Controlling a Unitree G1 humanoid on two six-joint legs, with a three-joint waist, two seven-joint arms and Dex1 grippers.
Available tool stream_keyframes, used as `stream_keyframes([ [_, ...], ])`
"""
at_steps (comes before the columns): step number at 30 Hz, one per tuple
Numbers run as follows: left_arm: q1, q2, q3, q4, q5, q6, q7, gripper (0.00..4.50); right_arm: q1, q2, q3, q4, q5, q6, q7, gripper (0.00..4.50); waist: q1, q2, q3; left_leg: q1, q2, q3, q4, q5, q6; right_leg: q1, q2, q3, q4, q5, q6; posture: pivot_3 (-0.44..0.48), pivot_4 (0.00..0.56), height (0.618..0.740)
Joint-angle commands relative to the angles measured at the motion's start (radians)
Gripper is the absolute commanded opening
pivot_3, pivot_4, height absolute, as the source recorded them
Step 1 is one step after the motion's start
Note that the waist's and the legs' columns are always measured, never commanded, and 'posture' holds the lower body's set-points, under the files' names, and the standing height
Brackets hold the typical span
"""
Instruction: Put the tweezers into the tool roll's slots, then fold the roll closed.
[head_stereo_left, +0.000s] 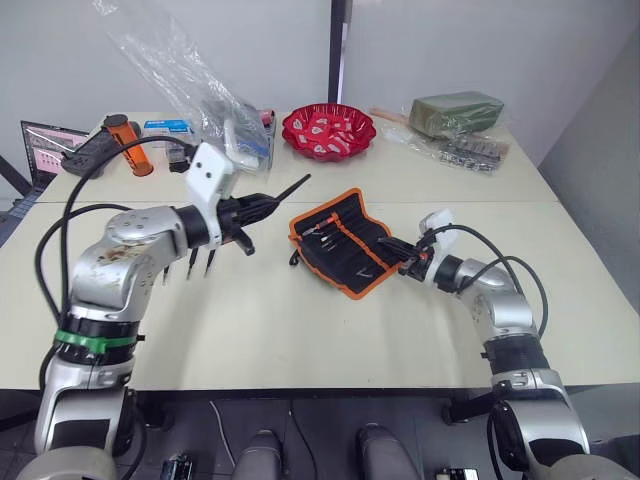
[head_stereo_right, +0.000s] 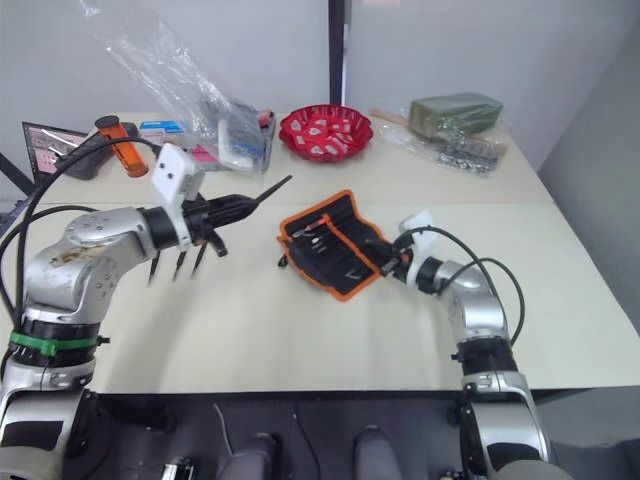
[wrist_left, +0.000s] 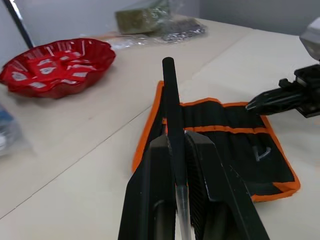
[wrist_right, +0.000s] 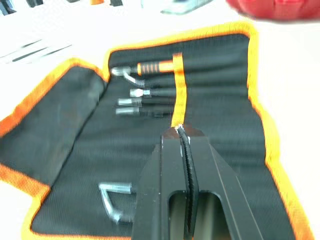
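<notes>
Head cam: the tool roll (head_stereo_left: 342, 241) lies open mid-frame, centre of the table (head_stereo_left: 300, 330), red bowl (head_stereo_left: 328, 130) above it. The left gripper (head_stereo_left: 262, 204) sits left of the roll, clamped on 1 black tweezer (head_stereo_left: 290, 188) that pokes toward upper right; 3 more tweezers (head_stereo_left: 200, 264) lie lower left under that arm. The right gripper (head_stereo_left: 392, 247) rests fingers-together at the roll's right edge. Left wrist cam: fingers pinch the tweezer (wrist_left: 172, 115) low down, roll (wrist_left: 225, 145) beyond. Right wrist cam: closed tips (wrist_right: 182, 134) over the orange stripe, slots (wrist_right: 150, 100) already hold tools. My worry: held that far back, the tweezer could pivot and miss the narrow slot, or bunch the fabric.
</notes>
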Motion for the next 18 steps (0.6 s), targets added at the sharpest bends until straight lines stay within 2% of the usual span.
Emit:
stream_keyframes([
  [1,-0.115,-0.077,-0.094,0.048,0.042,0.046,0.004,0.02,0.003,0.011,0.016,0.017,-0.023,-0.030,-0.019,0.00,0.005,0.000,0.000,-0.001,0.000,0.000,0.000,0.000,0.000,0.000,0.000,0.000,0.000,0.000,0.000,0.000,0.150,0.740],
  [4,-0.210,-0.136,-0.191,0.136,0.119,0.089,0.018,0.02,0.013,0.022,0.037,0.052,-0.050,-0.057,-0.030,0.00,0.006,0.000,0.000,-0.002,-0.001,0.000,0.001,0.000,0.000,0.000,0.000,0.000,-0.001,0.000,0.000,0.000,0.150,0.740],
  [7,-0.290,-0.168,-0.273,0.247,0.161,0.118,-0.048,0.02,0.023,0.011,0.064,0.090,-0.095,-0.108,-0.038,0.00,0.002,0.000,0.000,-0.001,-0.001,0.000,0.001,0.000,0.000,0.000,0.000,0.000,0.000,0.000,0.000,0.000,0.150,0.740],
  [13,-0.400,-0.242,-0.338,0.514,0.263,0.084,-0.072,0.02,0.028,0.014,0.037,0.101,-0.069,-0.125,-0.044,0.00,-0.002,0.000,0.001,-0.001,-0.001,0.000,0.001,0.000,0.000,0.000,0.000,0.000,0.000,0.000,0.001,0.000,0.150,0.740],
  [18,-0.421,-0.271,-0.348,0.604,0.317,0.071,-0.100,0.02,0.036,0.007,0.029,0.094,-0.063,-0.120,-0.043,0.00,0.000,0.000,0.001,-0.001,-0.001,0.000,0.001,0.000,0.000,0.000,0.000,0.000,0.000,0.000,0.001,0.000,0.150,0.740],
])
